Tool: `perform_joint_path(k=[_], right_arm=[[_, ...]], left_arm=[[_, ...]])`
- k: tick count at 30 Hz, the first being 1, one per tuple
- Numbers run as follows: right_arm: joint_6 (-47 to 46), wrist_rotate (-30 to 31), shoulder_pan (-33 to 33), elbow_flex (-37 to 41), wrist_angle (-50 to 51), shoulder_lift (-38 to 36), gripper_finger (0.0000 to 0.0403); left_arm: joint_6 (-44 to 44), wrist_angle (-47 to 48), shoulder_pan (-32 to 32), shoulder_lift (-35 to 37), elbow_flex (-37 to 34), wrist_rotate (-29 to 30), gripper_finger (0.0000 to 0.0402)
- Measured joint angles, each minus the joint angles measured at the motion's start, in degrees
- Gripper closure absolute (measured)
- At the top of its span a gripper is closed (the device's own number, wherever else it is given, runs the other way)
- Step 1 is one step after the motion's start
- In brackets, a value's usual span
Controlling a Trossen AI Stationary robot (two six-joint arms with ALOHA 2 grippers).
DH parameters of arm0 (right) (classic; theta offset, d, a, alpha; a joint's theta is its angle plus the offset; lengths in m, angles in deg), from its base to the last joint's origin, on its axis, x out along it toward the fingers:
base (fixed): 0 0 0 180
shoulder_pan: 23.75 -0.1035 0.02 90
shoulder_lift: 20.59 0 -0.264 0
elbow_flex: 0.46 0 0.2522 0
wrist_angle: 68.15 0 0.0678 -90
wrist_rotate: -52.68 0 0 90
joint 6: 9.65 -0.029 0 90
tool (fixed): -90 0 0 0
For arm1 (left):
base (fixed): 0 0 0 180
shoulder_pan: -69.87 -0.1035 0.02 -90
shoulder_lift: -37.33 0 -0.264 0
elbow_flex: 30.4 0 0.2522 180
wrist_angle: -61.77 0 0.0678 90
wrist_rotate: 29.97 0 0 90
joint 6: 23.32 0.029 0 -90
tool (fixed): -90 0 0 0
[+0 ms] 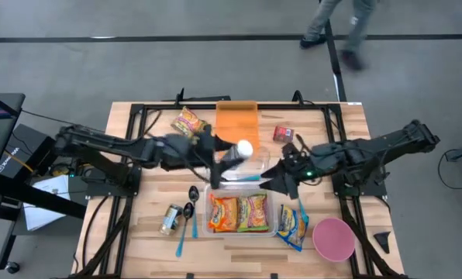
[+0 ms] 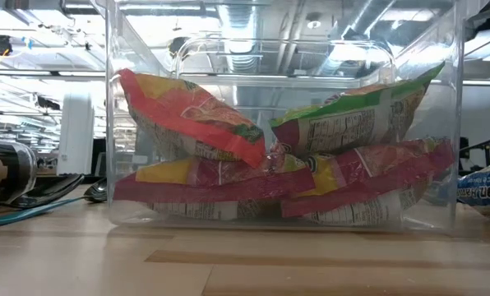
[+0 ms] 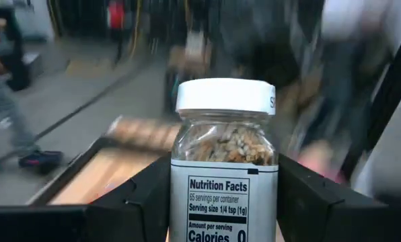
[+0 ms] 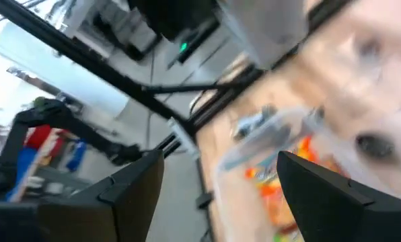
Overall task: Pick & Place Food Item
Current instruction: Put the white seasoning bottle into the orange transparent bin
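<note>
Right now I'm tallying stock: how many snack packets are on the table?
6 visible: two side by side in the clear bin, at and, on top of two more; one right of the bin beside the pink bowl; one left of the orange board. More may hide beneath.

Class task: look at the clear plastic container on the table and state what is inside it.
Inside the clear container lie several snack packets, stacked and leaning on one another: red-and-yellow ones and a green-edged one. The lower packets are partly covered, so the exact count cannot be told.
</note>
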Motion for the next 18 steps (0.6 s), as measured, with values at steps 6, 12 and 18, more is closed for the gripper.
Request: perform_joint_path(k=[6,12,18], right_arm=[[11.04,10.34,-2.18,0.02,-0.01,-1.52,0.0118],[18.62,11.39,-2.30,0.07,-4.53,-1.28,0.0117],[23.01,12.46,-2.25,0.09,-9.60,-1.26,0.0117]], left_arm=[[-14.07,-33.50,-1.31,2.85,-14.64,-1.73,0.0205],[-18.22,-41.89,-0.19,-1.04,-18.20,-3.76,0.0205],[-16.39,-46.04,1.58,-4.88,-18.07,-7.79,0.0205]])
